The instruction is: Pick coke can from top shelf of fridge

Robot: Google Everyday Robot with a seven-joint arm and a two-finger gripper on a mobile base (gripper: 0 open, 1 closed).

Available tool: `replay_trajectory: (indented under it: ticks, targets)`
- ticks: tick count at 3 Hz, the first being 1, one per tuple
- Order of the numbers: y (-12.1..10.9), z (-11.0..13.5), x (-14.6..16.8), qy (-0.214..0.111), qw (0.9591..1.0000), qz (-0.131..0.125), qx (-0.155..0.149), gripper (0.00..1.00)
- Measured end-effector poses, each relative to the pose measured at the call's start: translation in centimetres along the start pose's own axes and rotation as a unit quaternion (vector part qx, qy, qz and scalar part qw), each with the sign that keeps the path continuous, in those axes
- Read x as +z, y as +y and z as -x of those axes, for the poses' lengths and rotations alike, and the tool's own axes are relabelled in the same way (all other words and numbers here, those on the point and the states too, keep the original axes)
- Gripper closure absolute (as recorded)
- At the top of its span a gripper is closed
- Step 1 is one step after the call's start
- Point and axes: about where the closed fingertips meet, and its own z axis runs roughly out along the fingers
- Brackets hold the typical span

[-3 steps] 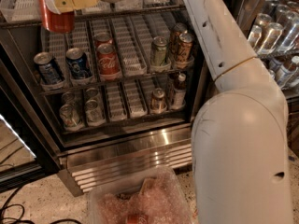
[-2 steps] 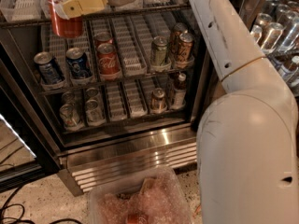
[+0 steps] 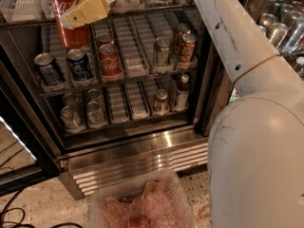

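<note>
At the upper left, gripper (image 3: pixel 81 13): it is held in front of the top shelf (image 3: pixel 23 4) of the fridge (image 3: pixel 137 160), at the end of the white arm (image 3: pixel 237 42) that is stretched across from the right.
Grip: 1 tan finger (image 3: pixel 90 8) is laid across the front of the coke can (image 3: pixel 76 36); the other is hidden behind it. The fingers are judged to be closed down to the can's width, with the can clamped between them.
Coke can: it is held slightly tilted, with its lower end hanging below the shelf's front bar and in front of the rack beneath.
Change over the last 1 s: can and gripper have been shifted together to the right and a little downward, and the can is now seen further out over the bar.
Meaning for the task: the can is judged to be off its lane tray and carried by the gripper alone, so the pick is nearly complete; only a clear withdrawal is left.
Neighbours: 2 shorter red cans (image 3: pixel 109 61) and 2 blue Pepsi cans (image 3: pixel 78 65) are left standing on the middle rack, just below the held can.
Risk: the lower cans could be clipped if the can is lowered further.
</note>
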Motion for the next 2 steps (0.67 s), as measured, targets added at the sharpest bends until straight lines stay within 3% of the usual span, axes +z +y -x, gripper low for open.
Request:
replay_trajectory:
  ticks: [2]
  targets:
    - [0.42, -1.71, 0.58, 0.011, 0.9995, -0.012, 0.027, 1.00]
